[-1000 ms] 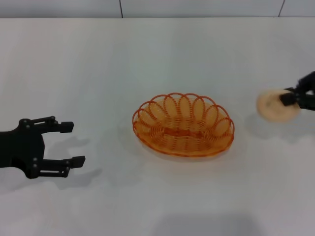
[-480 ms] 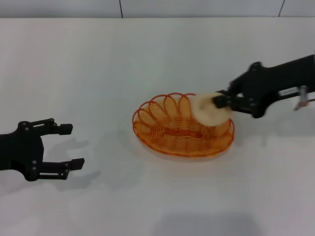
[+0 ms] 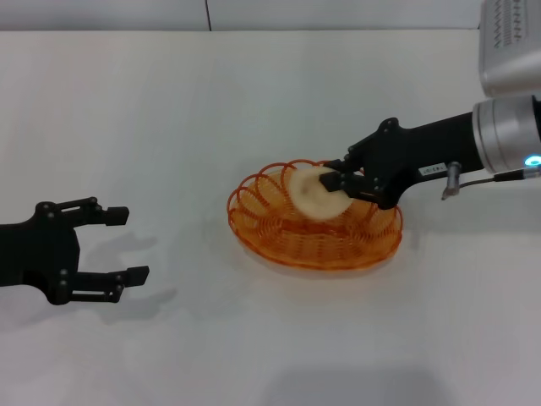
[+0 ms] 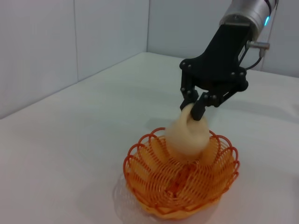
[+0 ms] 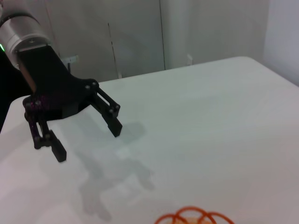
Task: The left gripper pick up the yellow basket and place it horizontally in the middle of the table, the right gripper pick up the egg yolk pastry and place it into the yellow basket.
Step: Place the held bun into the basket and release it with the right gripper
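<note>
The yellow basket point(image 3: 314, 218) lies flat near the middle of the white table point(image 3: 169, 118). My right gripper point(image 3: 334, 180) reaches in from the right and is shut on the egg yolk pastry point(image 3: 313, 194), holding it tilted over the basket's middle, just above the floor. The left wrist view shows the same: the right gripper point(image 4: 195, 108) pinches the pastry point(image 4: 188, 135) over the basket point(image 4: 180, 179). My left gripper point(image 3: 114, 245) is open and empty at the left, well apart from the basket; it also shows in the right wrist view point(image 5: 86, 137). A bit of the basket rim point(image 5: 194, 217) shows there too.
The table's far edge meets a grey wall point(image 3: 254, 13) at the back. Bare tabletop lies between the left gripper and the basket.
My right gripper has carried the pastry from the table's right side leftward, over the basket's rim to its middle. The left gripper has barely moved.
</note>
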